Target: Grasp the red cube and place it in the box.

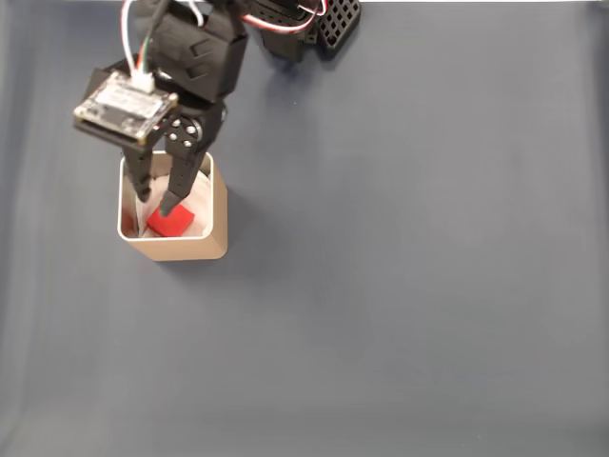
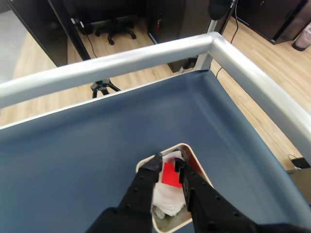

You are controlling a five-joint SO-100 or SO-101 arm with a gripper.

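The tan box (image 1: pixel 186 248) stands at the left of the blue table in the fixed view. The red cube (image 1: pixel 171 223) lies tilted inside it on the white lining. My gripper (image 1: pixel 157 198) reaches down into the box mouth from above, jaws parted, with the cube just below and beyond the tips. In the wrist view the cube (image 2: pixel 169 175) shows between the two black fingers (image 2: pixel 146 182), deep in the box (image 2: pixel 181 144), and my gripper (image 2: pixel 167 161) stands open above it.
A blue mat (image 1: pixel 409 286) covers the table, with wide free room right of and in front of the box. The arm's black base (image 1: pixel 324 24) sits at the far edge. A silver rail (image 2: pixel 121 60) bounds the table.
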